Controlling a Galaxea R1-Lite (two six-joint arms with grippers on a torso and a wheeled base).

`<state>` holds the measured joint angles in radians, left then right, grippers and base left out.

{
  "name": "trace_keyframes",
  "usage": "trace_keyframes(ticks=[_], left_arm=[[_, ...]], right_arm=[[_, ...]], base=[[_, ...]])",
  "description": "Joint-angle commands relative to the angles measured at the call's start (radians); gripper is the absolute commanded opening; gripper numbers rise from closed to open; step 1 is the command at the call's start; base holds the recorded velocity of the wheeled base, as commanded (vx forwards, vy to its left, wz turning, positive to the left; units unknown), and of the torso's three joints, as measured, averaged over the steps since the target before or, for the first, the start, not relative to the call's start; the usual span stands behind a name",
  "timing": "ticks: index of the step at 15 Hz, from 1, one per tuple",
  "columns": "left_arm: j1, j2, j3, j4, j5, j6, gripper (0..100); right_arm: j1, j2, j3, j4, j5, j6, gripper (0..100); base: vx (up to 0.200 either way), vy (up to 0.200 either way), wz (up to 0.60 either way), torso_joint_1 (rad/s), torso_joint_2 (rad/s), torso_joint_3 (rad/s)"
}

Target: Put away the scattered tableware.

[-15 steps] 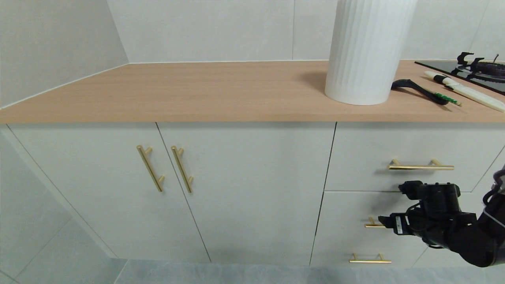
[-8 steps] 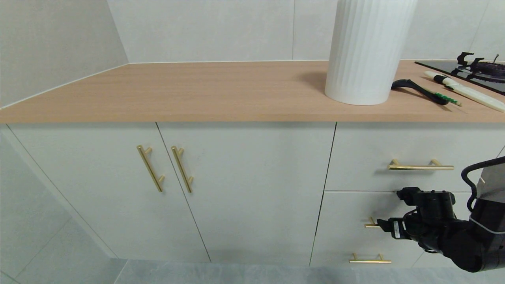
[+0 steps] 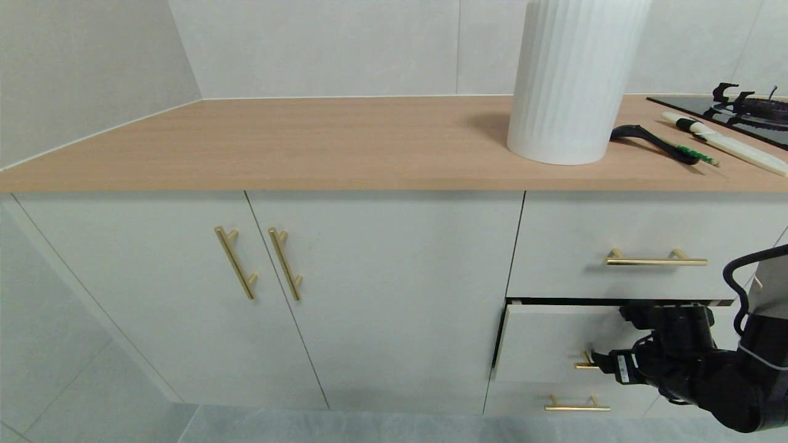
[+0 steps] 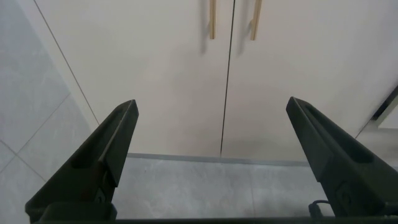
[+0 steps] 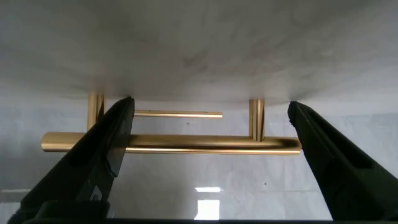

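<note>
Wood-grain worktop (image 3: 308, 141) above flat pale cabinets. At the upper right of the head view, a slim curved black ladle (image 3: 655, 143) and a long white utensil (image 3: 729, 144) lie on the worktop just right of a tall ribbed white vessel (image 3: 569, 80). The middle drawer (image 3: 542, 341) stands slightly open, with a dark gap along its top edge. The right tool (image 3: 592, 359) is at the drawer's round brass bar handle (image 5: 186, 144), its black tapered fingers spread wide with the bar running across between them; contact with the bar cannot be confirmed. The right arm (image 3: 732, 387) enters from the lower right, forearm roughly level. The left tool (image 4: 211, 102) is spread wide and holds nothing, facing smooth cabinet doors (image 4: 161, 74) and grey floor (image 4: 186, 186) tiles.
</note>
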<state>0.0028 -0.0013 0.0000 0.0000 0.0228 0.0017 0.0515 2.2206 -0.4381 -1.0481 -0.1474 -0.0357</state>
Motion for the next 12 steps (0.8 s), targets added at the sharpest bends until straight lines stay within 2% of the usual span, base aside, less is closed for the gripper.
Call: trace_keyframes(ticks=[1, 2, 3, 5, 7, 9, 11, 12], left_arm=[[0.002, 0.001, 0.0, 0.0, 0.0, 0.0, 100], [0.002, 0.001, 0.0, 0.0, 0.0, 0.0, 100], [0.002, 0.001, 0.0, 0.0, 0.0, 0.0, 100], [0.002, 0.001, 0.0, 0.0, 0.0, 0.0, 100], [0.0, 0.001, 0.0, 0.0, 0.0, 0.0, 100], [0.0, 0.001, 0.0, 0.0, 0.0, 0.0, 100], [0.0, 0.001, 0.0, 0.0, 0.0, 0.0, 100], [0.002, 0.001, 0.0, 0.0, 0.0, 0.0, 100]], right_arm=[[0.001, -0.11, 0.021, 0.069, 0.003, -0.004, 100], [0.002, -0.2, 0.025, 0.163, 0.009, -0.006, 100], [0.008, -0.348, 0.015, 0.336, 0.035, -0.006, 100], [0.045, -0.647, -0.08, 0.761, 0.092, -0.006, 100], [0.096, -0.898, -0.232, 1.166, 0.134, -0.003, 100], [0.136, -0.995, -0.266, 1.217, 0.131, 0.002, 100], [0.145, -0.989, -0.263, 1.195, 0.128, 0.005, 100], [0.145, -0.931, -0.249, 1.137, 0.128, 0.028, 100]], base=[[0.0, 0.0, 0.0, 0.0, 0.0, 0.0], [0.0, 0.0, 0.0, 0.0, 0.0, 0.0], [0.0, 0.0, 0.0, 0.0, 0.0, 0.0], [0.0, 0.0, 0.0, 0.0, 0.0, 0.0], [0.0, 0.0, 0.0, 0.0, 0.0, 0.0], [0.0, 0.0, 0.0, 0.0, 0.0, 0.0], [0.0, 0.0, 0.0, 0.0, 0.0, 0.0], [0.0, 0.0, 0.0, 0.0, 0.0, 0.0]])
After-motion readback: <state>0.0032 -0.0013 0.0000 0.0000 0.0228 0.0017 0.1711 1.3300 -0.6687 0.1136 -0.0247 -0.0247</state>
